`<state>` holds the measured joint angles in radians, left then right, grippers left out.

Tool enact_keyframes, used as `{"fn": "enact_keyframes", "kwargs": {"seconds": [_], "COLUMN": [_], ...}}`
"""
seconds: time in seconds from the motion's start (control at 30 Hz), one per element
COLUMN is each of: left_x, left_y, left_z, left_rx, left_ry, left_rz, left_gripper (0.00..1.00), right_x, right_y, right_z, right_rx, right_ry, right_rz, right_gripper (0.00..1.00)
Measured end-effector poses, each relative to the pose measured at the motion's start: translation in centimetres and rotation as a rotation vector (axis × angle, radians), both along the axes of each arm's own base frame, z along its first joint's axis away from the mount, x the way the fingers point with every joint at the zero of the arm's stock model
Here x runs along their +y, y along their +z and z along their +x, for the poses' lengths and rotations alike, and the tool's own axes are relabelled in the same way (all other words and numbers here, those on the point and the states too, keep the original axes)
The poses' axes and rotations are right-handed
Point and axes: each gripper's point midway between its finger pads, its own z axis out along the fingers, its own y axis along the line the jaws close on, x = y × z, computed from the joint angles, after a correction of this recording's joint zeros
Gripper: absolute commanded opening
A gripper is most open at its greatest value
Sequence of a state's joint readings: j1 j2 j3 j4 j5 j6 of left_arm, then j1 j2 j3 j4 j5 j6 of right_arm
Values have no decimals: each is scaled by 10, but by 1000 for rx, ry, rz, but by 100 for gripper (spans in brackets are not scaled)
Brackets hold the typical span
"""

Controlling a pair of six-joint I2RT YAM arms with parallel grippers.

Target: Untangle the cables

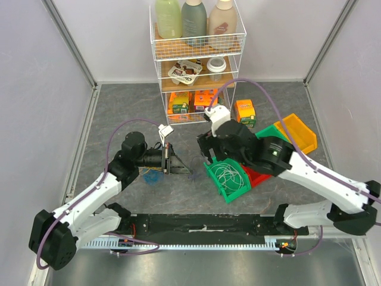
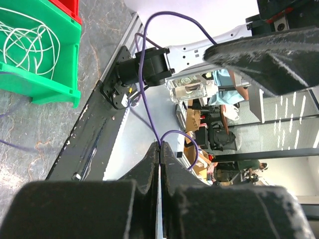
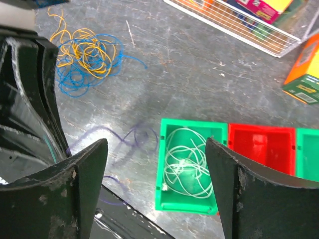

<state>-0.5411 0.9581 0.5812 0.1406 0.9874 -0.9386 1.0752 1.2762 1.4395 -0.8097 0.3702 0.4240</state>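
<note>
The right gripper [image 3: 155, 149] hangs with jaws apart above the green bin [image 3: 192, 123], where the white cable [image 3: 187, 162] lies coiled. The left gripper [image 2: 159, 149] is pressed together, with nothing seen in it. Further left on the table, the yellow and blue cables [image 3: 84, 57] lie knotted together; tugging 1 would likely drag both. No label is readable.

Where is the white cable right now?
The white cable lies coiled inside the green bin, right of centre in the top view, close to the right gripper, with the red bin next to it.
</note>
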Motion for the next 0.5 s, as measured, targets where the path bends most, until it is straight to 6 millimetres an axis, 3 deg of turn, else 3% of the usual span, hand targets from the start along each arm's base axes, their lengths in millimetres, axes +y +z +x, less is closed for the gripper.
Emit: {"fn": "enact_keyframes", "kwargs": {"seconds": [0.1, 0.23, 0.37, 0.5], "left_x": [0, 2, 5, 9], "left_y": [-2, -16, -32, -61], "left_z": [2, 11, 20, 23], "left_rx": [14, 51, 77, 129], "left_ry": [18, 81, 135, 174], "left_rz": [13, 94, 167, 238], "left_gripper": [2, 2, 2, 2], "right_x": [-21, -40, -35, -21], "right_y": [7, -6, -51, -102], "right_z": [-7, -17, -29, -45], "right_rx": [-28, -15, 69, 194], "right_ry": [-12, -27, -9, 44], "right_rz": [11, 18, 38, 25], "right_gripper": [89, 89, 89, 86]}}
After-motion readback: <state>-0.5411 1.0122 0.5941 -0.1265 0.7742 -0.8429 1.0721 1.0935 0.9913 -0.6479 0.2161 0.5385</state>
